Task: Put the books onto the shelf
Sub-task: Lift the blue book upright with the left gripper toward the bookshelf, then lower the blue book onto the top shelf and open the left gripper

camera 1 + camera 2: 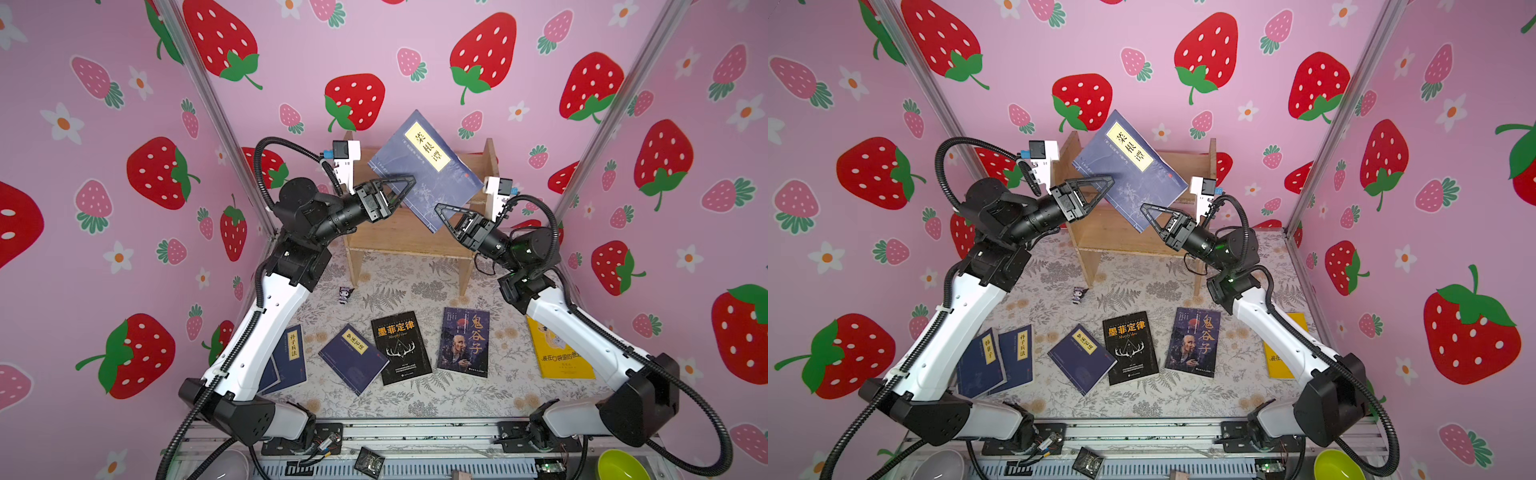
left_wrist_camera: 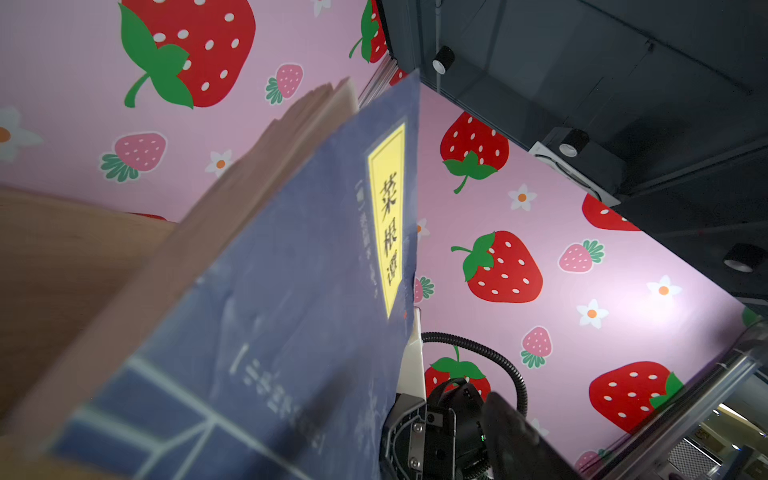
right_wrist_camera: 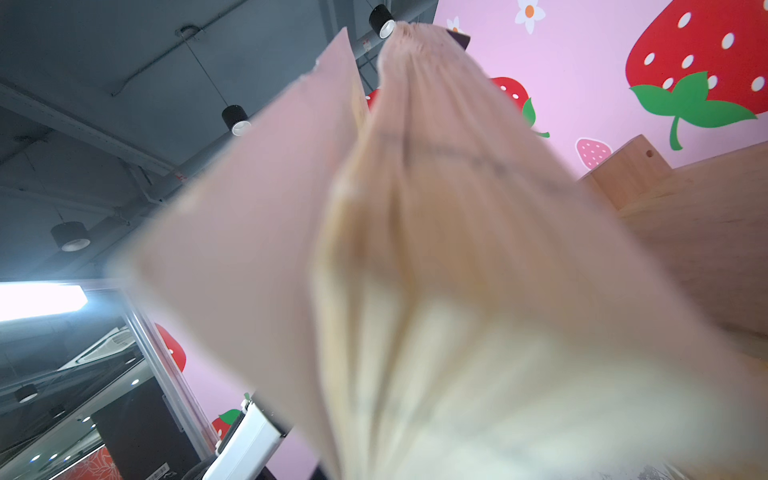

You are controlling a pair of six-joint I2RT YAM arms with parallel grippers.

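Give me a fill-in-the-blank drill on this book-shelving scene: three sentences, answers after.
1. The right gripper is shut on the lifted book before the shelf; its title label is ___.
2. The black book with antlers lies between a navy book and the portrait book showing an old man's ___.
3. The figurine stands on the cloth nearer the ___ arm.

Missing words: yellow; face; left.
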